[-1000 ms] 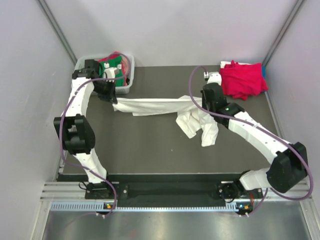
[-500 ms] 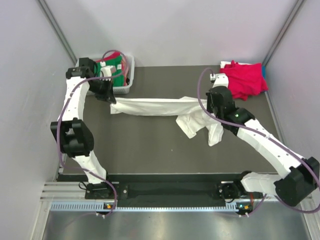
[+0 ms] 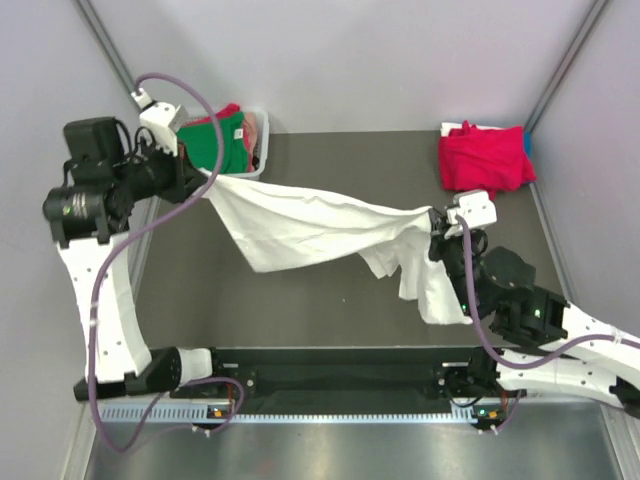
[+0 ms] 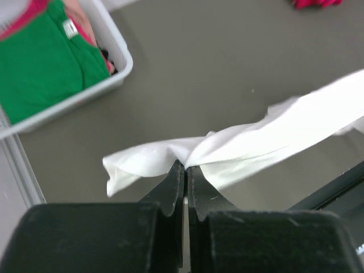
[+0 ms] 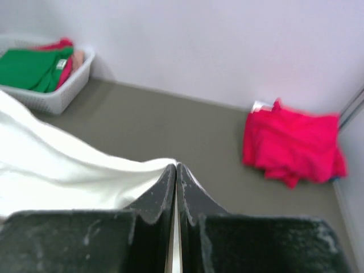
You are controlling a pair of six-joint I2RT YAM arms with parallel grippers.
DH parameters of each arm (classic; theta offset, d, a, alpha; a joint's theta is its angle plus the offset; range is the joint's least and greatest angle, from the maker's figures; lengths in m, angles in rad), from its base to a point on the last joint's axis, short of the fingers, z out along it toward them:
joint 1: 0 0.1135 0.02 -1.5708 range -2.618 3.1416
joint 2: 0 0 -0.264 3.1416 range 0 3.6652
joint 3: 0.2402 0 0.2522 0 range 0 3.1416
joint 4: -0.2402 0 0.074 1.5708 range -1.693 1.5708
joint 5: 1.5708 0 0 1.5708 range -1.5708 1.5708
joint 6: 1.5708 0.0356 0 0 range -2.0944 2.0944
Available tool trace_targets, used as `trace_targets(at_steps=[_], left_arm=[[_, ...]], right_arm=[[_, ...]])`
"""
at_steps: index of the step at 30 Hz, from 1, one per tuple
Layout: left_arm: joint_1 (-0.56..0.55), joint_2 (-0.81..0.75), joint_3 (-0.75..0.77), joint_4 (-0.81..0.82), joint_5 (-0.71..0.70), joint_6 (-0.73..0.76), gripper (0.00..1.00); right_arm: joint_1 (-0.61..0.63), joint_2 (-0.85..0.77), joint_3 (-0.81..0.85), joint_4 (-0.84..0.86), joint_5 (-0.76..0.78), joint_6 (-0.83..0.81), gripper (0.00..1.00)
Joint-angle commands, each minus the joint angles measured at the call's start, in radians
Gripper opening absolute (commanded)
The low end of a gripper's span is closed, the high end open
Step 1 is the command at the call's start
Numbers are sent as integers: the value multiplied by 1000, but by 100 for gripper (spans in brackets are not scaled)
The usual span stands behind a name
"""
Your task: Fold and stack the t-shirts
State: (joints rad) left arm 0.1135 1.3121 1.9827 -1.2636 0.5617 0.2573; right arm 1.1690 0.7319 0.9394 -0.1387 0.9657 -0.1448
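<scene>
A white t-shirt (image 3: pixel 310 225) hangs stretched in the air between both arms, sagging over the dark table. My left gripper (image 3: pixel 205 178) is shut on its left edge, high beside the basket; the pinched cloth (image 4: pixel 227 153) shows at the fingertips (image 4: pixel 186 166). My right gripper (image 3: pixel 432 225) is shut on the shirt's right end (image 5: pixel 68 170), with loose cloth dangling below it. A bright green t-shirt (image 3: pixel 215 140) lies in the basket over a red one. A pile of crimson t-shirts (image 3: pixel 485 160) sits at the back right corner.
The white slatted basket (image 3: pixel 255 160) stands at the back left (image 4: pixel 114 77). A bit of blue shows behind the crimson pile (image 5: pixel 293 145). Grey walls close in on three sides. Dark tabletop (image 3: pixel 330 295) lies under the hanging shirt.
Both arms have lifted and pulled back toward the near side, raising the white t-shirt off the table and spreading it wider. Both grippers stayed shut on it.
</scene>
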Motion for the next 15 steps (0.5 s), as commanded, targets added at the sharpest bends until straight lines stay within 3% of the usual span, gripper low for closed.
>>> trace_targets(at_steps=[1, 3, 7, 10, 13, 14, 15], left_arm=[[5, -71, 27, 18, 59, -47, 0], [6, -89, 30, 21, 66, -55, 0], [5, -97, -7, 33, 52, -55, 0], [5, -103, -151, 99, 23, -47, 0], [5, -65, -277, 125, -8, -41, 0], [6, -51, -295, 131, -14, -35, 0], [6, -39, -324, 138, -19, -27, 0]], right_arm=[[226, -19, -5, 391, 308, -436, 0], [308, 0, -2, 608, 346, -649, 0], [320, 63, 9, 730, 314, -769, 0], [284, 127, -48, 968, 281, -917, 0], [129, 167, -25, 810, 248, -743, 0], [79, 166, 14, 565, 219, -516, 0], [-31, 162, 38, 422, 118, -384, 0]])
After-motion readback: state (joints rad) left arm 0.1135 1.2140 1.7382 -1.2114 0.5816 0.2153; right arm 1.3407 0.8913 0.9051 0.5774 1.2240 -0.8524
